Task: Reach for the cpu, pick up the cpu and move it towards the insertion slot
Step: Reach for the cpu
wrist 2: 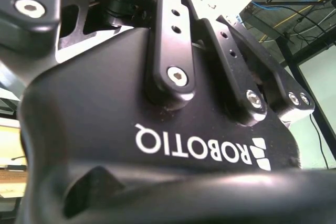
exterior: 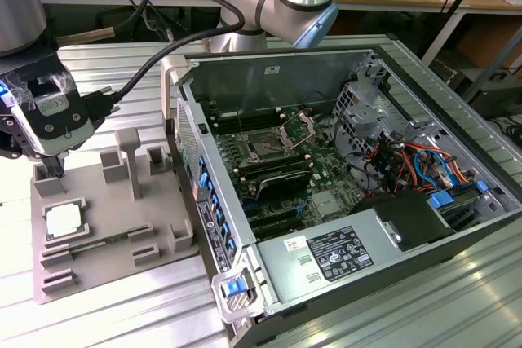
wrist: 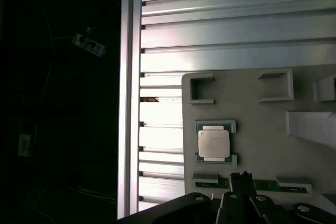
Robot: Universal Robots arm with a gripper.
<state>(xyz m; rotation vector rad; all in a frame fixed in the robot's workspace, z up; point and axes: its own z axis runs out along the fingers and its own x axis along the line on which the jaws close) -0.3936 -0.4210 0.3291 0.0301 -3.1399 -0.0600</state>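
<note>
The gripper (exterior: 51, 171) hung over the far corner of the grey fixture plate (exterior: 106, 230), at the exterior view's left. It seemed closed on nothing, though from where I stood that was hard to judge. The cpu (exterior: 63, 219) lay flat in its recess near the plate's edge on the exterior view's left, just beside the gripper and apart from it. In the first wrist view the gripper (wrist: 240, 177) sat just short of the cpu (wrist: 213, 143). The insertion slot (exterior: 265, 147) stood well apart, on the board inside the open computer case (exterior: 269, 63).
</note>
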